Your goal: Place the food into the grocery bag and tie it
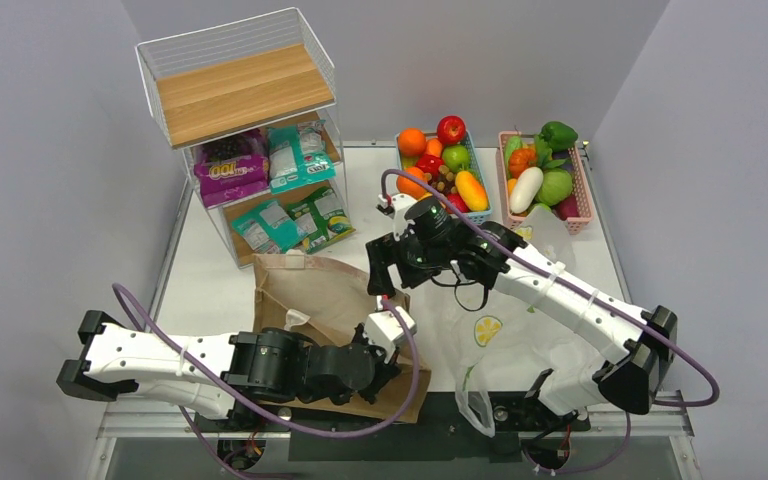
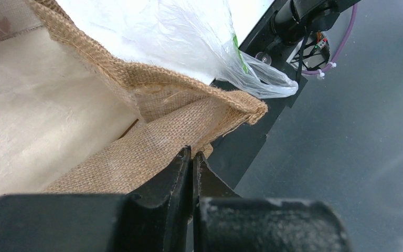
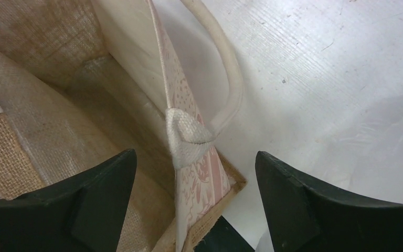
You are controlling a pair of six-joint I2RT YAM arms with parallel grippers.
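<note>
The grocery bag point(image 1: 505, 345), thin translucent plastic with a lemon print, lies flat at the right front; it also shows in the left wrist view point(image 2: 189, 31). A brown burlap bag point(image 1: 325, 300) lies left of it. My left gripper point(image 1: 392, 362) point(image 2: 193, 152) is shut on the burlap bag's near edge point(image 2: 152, 157). My right gripper point(image 1: 385, 285) point(image 3: 195, 155) is open, with its fingers on either side of the burlap bag's rim and white handle point(image 3: 189, 134). Orange and yellow toy fruits point(image 1: 412, 141) fill a teal basket. Purple point(image 1: 230, 175), teal point(image 1: 295, 160) and green point(image 1: 320, 215) snack packets sit in the shelf.
A wire shelf point(image 1: 240, 60) with a wooden top stands at the back left. A teal basket point(image 1: 482, 205) and a pink basket point(image 1: 585, 200) of toy vegetables stand at the back right. The table's front edge and dark frame point(image 2: 252, 142) lie just beyond the left gripper.
</note>
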